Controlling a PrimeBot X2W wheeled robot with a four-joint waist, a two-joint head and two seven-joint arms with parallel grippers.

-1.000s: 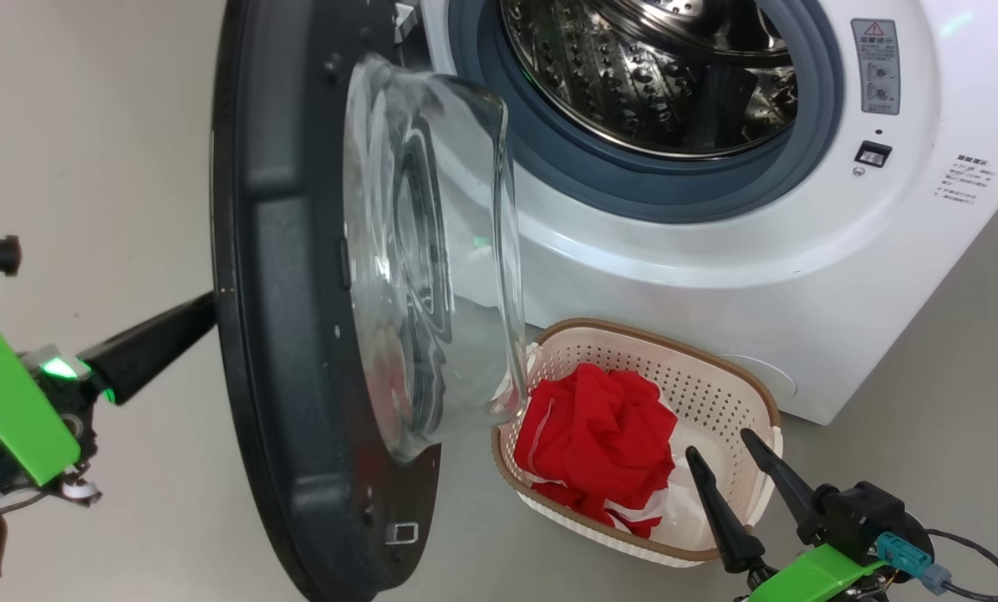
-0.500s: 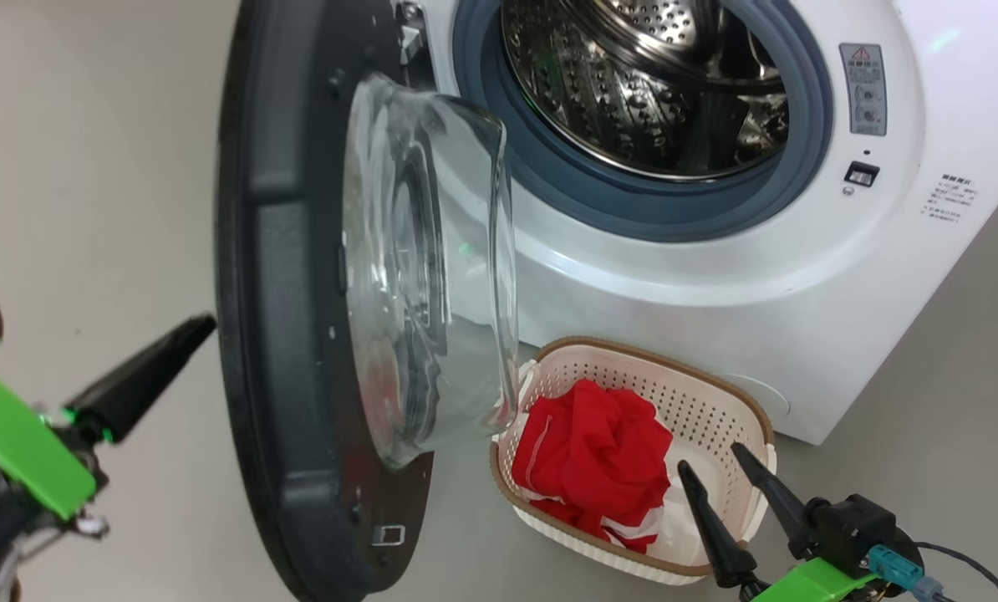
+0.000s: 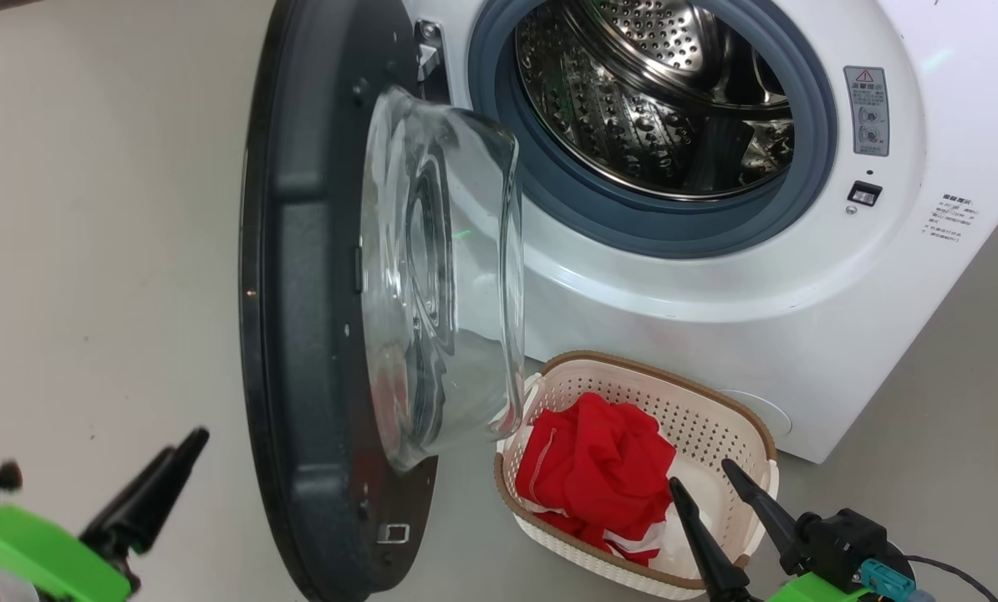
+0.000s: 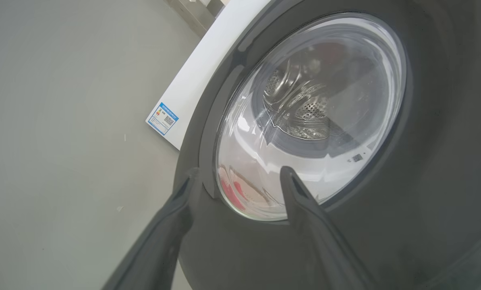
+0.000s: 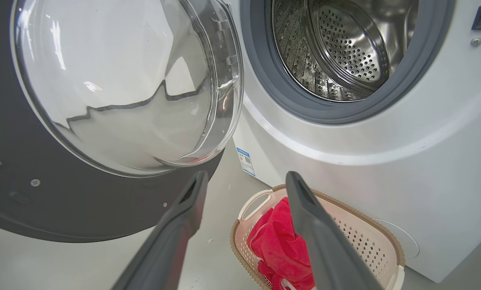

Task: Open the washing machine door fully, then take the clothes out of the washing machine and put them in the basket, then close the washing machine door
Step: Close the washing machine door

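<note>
Head view: the door (image 3: 315,334) stands out from the washing machine (image 3: 716,284), seen nearly edge-on, its glass bowl (image 3: 440,284) bulging toward the drum (image 3: 658,92), which looks bare as far as can be seen. The clothes (image 3: 595,468) lie in the basket (image 3: 745,414), on the floor (image 3: 114,209) just before the machine's foot. The left gripper (image 3: 180,447) sits low on the door's outer side, apart from the rim. The right gripper (image 3: 700,473) hangs over the basket's near end, spread wide, nothing in it. Judged step in hand: closing the door. Risk: the bowl's lower edge overlaps the basket's handle end here and clearance cannot be told, so a swing might clip the basket, or the right gripper if it sits in the arc. Left wrist view: the left gripper (image 4: 239,172) is spread wide and empty, facing the door's black outer face; contact cannot be told. A push with one tip on that glossy curve could skid off. Open floor lies to the left, with a blue label (image 4: 162,118) on the machine's side. Right wrist view: the right gripper (image 5: 245,175) is wide, above the basket, in the gap between door edge and machine front that the door must sweep. Room to draw back looks best low, toward the robot.
</note>
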